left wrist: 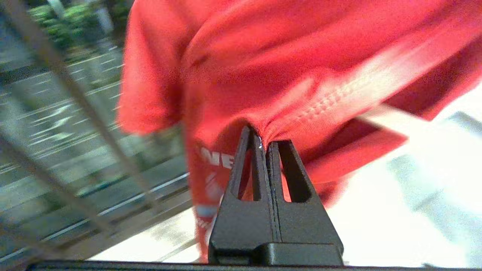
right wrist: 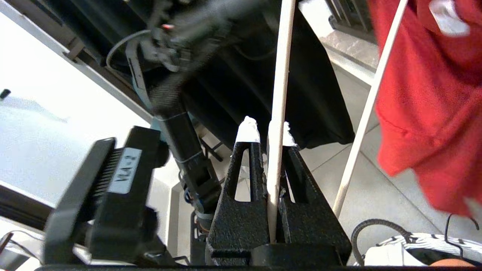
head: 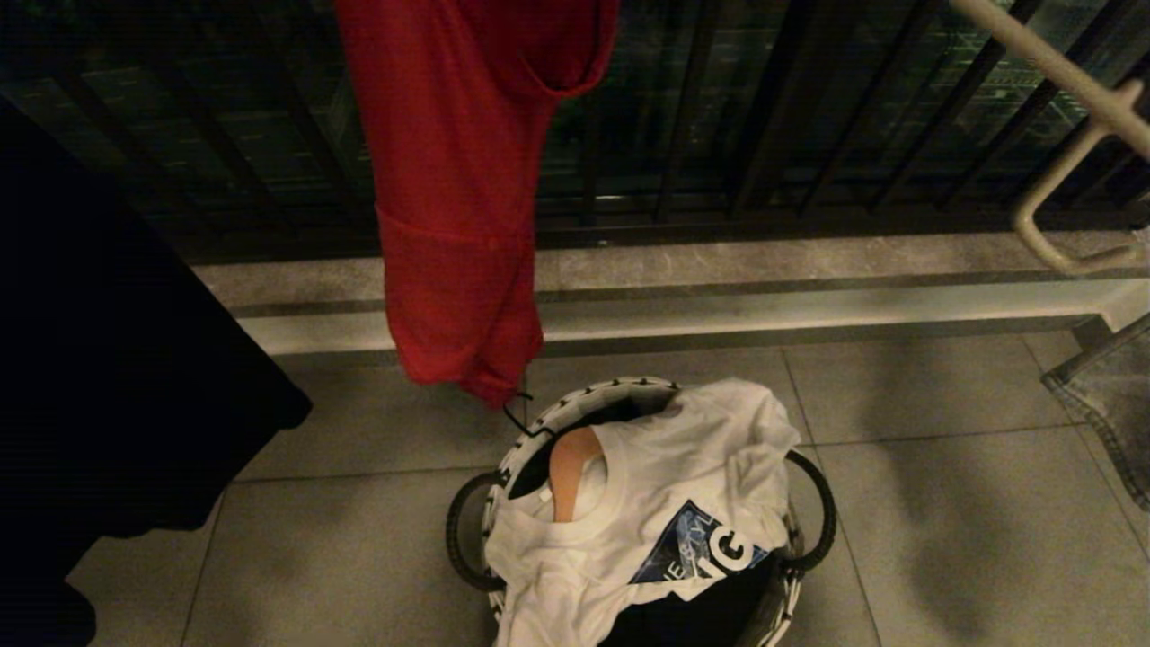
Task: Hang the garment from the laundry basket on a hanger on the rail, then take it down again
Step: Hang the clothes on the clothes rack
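The red garment (head: 458, 180) hangs down from above the head view, its lower end just over the laundry basket (head: 575, 404). In the left wrist view my left gripper (left wrist: 262, 141) is shut on a fold of the garment (left wrist: 301, 75), beside white lettering. My right gripper (right wrist: 268, 131) is shut on a thin cream-white bar of the hanger (right wrist: 280, 75). A second bar (right wrist: 369, 113) of it runs beside the garment (right wrist: 433, 94). Neither gripper shows in the head view, and the garment's top and the rail are out of view.
A white T-shirt (head: 665, 503) and a tan wooden hanger (head: 570, 476) lie in the basket. A black garment (head: 108, 359) hangs at the left and grey denim (head: 1105, 404) at the right. Dark balcony bars (head: 764, 108) and a stone kerb stand behind; a cream tube (head: 1069, 81) crosses the top right.
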Controlling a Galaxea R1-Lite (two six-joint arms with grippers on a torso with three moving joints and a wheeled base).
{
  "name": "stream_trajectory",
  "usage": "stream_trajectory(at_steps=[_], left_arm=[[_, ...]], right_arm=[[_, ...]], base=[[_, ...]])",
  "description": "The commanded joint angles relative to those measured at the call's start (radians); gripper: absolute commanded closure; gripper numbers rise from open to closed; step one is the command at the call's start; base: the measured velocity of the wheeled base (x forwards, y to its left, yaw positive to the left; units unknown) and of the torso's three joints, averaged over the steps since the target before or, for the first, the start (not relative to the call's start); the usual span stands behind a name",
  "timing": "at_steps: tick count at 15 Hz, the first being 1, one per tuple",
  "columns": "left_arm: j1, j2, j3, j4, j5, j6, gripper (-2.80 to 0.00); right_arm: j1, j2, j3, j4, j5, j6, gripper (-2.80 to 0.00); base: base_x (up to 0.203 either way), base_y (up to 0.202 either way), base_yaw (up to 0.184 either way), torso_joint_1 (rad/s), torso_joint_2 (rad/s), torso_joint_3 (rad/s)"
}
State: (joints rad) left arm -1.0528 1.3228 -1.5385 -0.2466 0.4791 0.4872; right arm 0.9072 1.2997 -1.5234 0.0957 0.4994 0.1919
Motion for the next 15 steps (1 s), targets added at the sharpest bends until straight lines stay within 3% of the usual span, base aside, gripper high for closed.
stream_trajectory(at_steps=[1, 5, 10, 15], left_arm=[[-0.050, -0.026, -0.002, 0.002, 0.007, 0.001, 0.00], [-0.121, -0.029, 0.009, 0.021, 0.010, -0.026, 0.00], [-0.174, -0.063, -0.027, 0.330, -0.007, -0.293, 0.00], [-0.178, -0.100, -0.038, 0.478, -0.114, -0.428, 0.00]], right_arm=[[0.001, 0.019, -0.001, 0.000, 0.001, 0.001, 0.00], [0.000, 0.037, -0.011, -0.021, -0.002, 0.001, 0.00], [-0.001, 0.036, -0.011, -0.022, -0.007, 0.001, 0.00], [0.001, 0.038, -0.009, -0.045, -0.007, 0.015, 0.00]], base=[[0.000, 0.000, 0.000, 0.000, 0.00, 0.000], [0.000, 0.000, 0.000, 0.000, 0.00, 0.000], [0.000, 0.000, 0.000, 0.000, 0.00, 0.000], [0.000, 0.000, 0.000, 0.000, 0.00, 0.000]])
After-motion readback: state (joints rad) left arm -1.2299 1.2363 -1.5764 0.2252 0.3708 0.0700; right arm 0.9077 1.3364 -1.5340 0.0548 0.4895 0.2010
